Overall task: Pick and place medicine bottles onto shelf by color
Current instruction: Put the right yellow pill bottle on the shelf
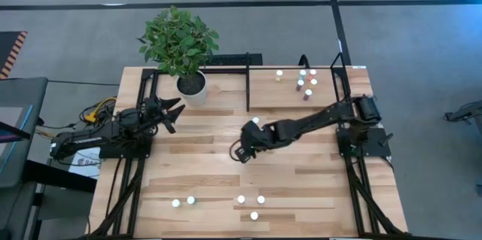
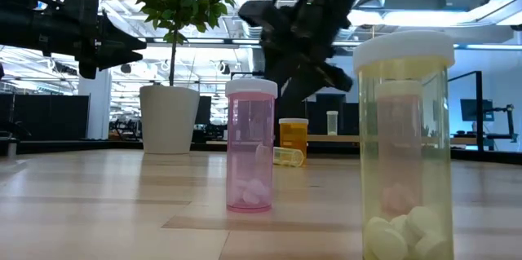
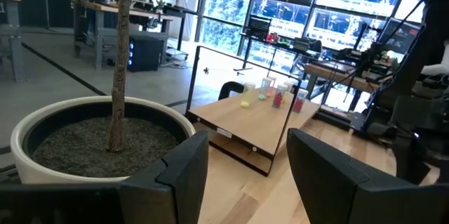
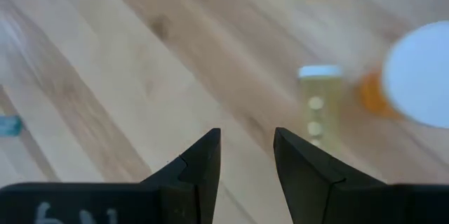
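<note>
Several small white-capped medicine bottles stand on the shelf (image 1: pixel 271 93) at the far right, one of them (image 1: pixel 305 83) among a cluster. More bottles stand near the table's front edge, among them a pink one (image 2: pixel 251 146) and a yellowish one (image 2: pixel 405 146). Mid-table, an orange bottle (image 4: pixel 414 83) stands upright beside a yellowish bottle (image 4: pixel 319 104) lying on its side. My right gripper (image 4: pixel 245 143) hangs above the table near these two, tipped downward, open with nothing between its fingers. My left gripper (image 1: pixel 175 116) waits open at the left, beside the plant pot.
A white pot (image 1: pixel 192 83) with a leafy plant stands at the far side, just ahead of my left gripper (image 3: pixel 245 161). Black bars frame the shelf (image 3: pixel 245 122). Bare planks lie between the mid-table bottles and the front row (image 1: pixel 241 199).
</note>
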You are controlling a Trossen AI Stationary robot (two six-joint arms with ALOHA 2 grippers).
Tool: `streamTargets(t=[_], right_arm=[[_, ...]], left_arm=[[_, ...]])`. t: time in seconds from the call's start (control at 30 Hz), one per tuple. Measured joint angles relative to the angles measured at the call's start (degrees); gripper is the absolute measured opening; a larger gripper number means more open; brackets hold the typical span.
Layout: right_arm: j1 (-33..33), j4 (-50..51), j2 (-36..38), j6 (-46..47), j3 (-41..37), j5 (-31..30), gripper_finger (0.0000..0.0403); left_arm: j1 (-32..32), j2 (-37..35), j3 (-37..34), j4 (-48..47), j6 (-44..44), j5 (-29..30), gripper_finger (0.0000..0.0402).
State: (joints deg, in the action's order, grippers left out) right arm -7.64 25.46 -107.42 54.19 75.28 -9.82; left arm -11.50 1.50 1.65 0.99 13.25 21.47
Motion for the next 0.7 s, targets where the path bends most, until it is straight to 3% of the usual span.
streamTargets(t=[0.23,0.7], right_arm=[[3.02,11.63,-8.62,-0.04,10.68,8.97,0.0158],[5.43,19.69,-13.89,-5.24,17.89,9.06,0.0158]], left_arm=[[0.00,-0.02,0.00,0.00,-0.01,0.04,0.0181],[0.01,-0.02,0.00,0.00,0.00,0.11,0.0181]])
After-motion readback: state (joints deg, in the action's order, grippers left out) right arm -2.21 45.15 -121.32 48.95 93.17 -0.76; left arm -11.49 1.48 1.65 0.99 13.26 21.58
